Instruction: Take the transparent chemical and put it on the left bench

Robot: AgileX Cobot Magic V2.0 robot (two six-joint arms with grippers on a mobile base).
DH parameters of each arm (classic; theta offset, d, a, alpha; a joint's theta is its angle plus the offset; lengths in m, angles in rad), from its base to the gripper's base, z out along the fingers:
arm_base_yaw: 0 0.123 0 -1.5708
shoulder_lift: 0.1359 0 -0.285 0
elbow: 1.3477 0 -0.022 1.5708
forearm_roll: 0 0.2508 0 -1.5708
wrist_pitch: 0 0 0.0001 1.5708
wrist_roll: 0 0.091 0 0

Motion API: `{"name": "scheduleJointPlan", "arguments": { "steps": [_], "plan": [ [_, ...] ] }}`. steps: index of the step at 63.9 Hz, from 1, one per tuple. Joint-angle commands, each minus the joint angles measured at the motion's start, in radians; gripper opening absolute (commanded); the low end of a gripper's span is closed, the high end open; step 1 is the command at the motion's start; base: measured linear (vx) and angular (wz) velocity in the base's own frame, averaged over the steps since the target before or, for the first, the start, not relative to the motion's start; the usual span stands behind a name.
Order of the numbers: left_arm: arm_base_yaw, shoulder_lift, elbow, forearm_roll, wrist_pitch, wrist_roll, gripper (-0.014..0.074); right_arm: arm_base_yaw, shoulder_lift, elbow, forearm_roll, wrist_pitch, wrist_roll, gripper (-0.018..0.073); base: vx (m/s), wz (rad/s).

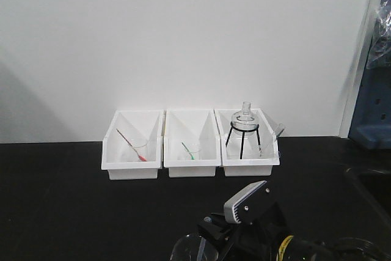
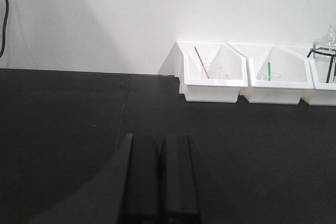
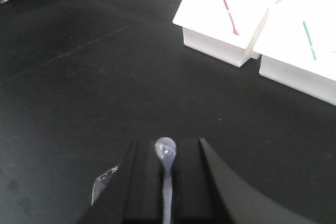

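The transparent chemical [image 3: 165, 150] is a slim clear pipette whose rounded bulb pokes out past the fingertips in the right wrist view. My right gripper [image 3: 167, 141] is shut on its stem, just above the left bench [image 3: 79, 77], a matte black countertop. In the front view the right arm [image 1: 247, 206] sits low at the near edge of the bench [image 1: 61, 200], in front of the bins. My left gripper [image 2: 159, 137] is shut with nothing between its fingers, over bare black bench [image 2: 63, 108] left of the bins.
Three white bins stand at the white wall. The left bin [image 1: 132, 166] holds a red-tipped pipette [image 1: 131, 145], the middle bin [image 1: 192, 166] a green-tipped one [image 1: 187, 151], the right bin [image 1: 247, 166] a glass flask on a black stand [image 1: 244, 128]. A glass beaker [image 1: 192, 250] stands beside the right gripper.
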Motion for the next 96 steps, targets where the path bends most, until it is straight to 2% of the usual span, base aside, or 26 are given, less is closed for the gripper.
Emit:
{"name": "scheduleJointPlan", "arguments": {
  "steps": [1, 9, 14, 19, 28, 39, 56, 69, 87, 96],
  "plan": [
    [-0.002, -0.019, 0.016, -0.001, -0.078, -0.008, -0.0003, 0.000, -0.028, -0.033, 0.009, -0.086, 0.012, 0.0313, 0.00, 0.00],
    [-0.002, -0.019, 0.016, -0.001, -0.078, -0.008, -0.0003, 0.000, -0.030, -0.033, 0.012, -0.095, 0.013, 0.0493, 0.00, 0.00],
    [-0.002, -0.019, 0.016, -0.001, -0.078, -0.008, -0.0003, -0.002, -0.033, -0.033, 0.012, -0.099, 0.013, 0.0568, 0.00, 0.00],
    [-0.002, -0.019, 0.016, -0.001, -0.078, -0.008, -0.0003, -0.001, -0.049, -0.033, 0.012, -0.087, 0.013, 0.0604, 0.00, 0.00],
    [-0.002, -0.019, 0.016, -0.001, -0.078, -0.008, -0.0003, -0.001, -0.166, -0.030, 0.011, 0.011, 0.031, 0.0594, 0.00, 0.00],
    [-0.002, -0.019, 0.016, -0.001, -0.078, -0.008, -0.0003, -0.001, -0.356, -0.030, 0.011, 0.260, 0.085, 0.0589, 0.00, 0.00],
    [-0.002, -0.019, 0.016, -0.001, -0.078, -0.008, -0.0003, -0.001, -0.600, -0.020, 0.010, 0.539, 0.092, 0.0589, 0.00, 0.00],
    [-0.002, -0.019, 0.016, -0.001, -0.078, -0.008, -0.0003, 0.000, -0.807, 0.158, 0.046, 0.601, 0.140, 0.0589, 0.00, 0.00],
    [-0.002, -0.019, 0.016, -0.001, -0.078, -0.008, -0.0003, -0.001, -0.995, 0.329, 0.021, 0.704, 0.134, 0.0588, 0.00, 0.00],
    [-0.002, -0.019, 0.016, -0.001, -0.078, -0.008, -0.0003, -0.001, -1.059, 0.329, 0.008, 0.797, 0.136, 0.0514, 0.00, 0.00]
  ]
}}
